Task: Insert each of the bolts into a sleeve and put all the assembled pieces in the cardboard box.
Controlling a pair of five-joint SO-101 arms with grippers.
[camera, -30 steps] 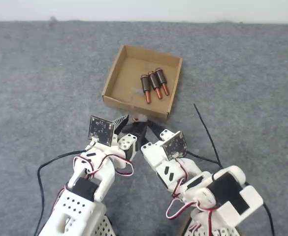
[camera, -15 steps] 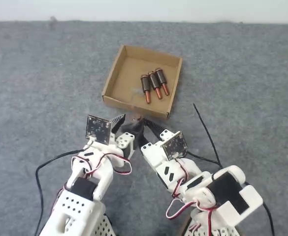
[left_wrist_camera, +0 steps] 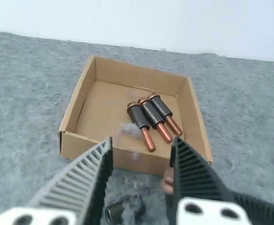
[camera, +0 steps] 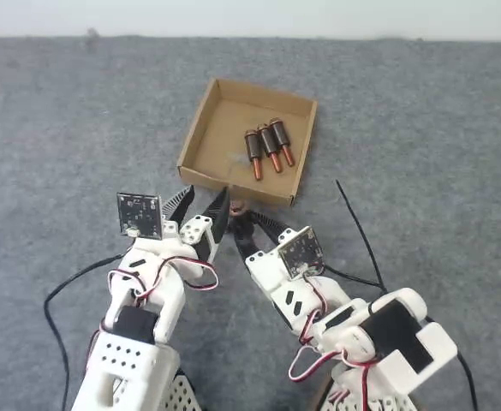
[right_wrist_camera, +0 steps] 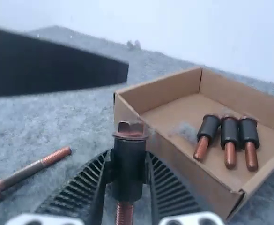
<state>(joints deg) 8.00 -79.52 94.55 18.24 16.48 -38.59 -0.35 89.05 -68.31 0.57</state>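
The right gripper [right_wrist_camera: 127, 185] is closed on an assembled piece [right_wrist_camera: 128, 161], a bolt seated in a dark sleeve. The piece is held upright just outside the near wall of the cardboard box [right_wrist_camera: 174, 150]. Three finished pieces [right_wrist_camera: 225, 140] are already laid side by side inside the box, toward one wall. The left gripper [left_wrist_camera: 141, 152] is held close to the same near wall, its jaws spread and nothing between them. Below it, what appears to be an empty sleeve [left_wrist_camera: 122, 211] is lying on the grey carpet [left_wrist_camera: 24, 79], and a loose bolt [right_wrist_camera: 29, 171] is seen on the carpet near the right gripper.

The step in hand is judged to be the boxing of a fourth piece. For the next move, the piece must be lifted over the wall (its lower end hangs below the rim) and released clear of the three already there. One more bolt and sleeve would then be left to join.
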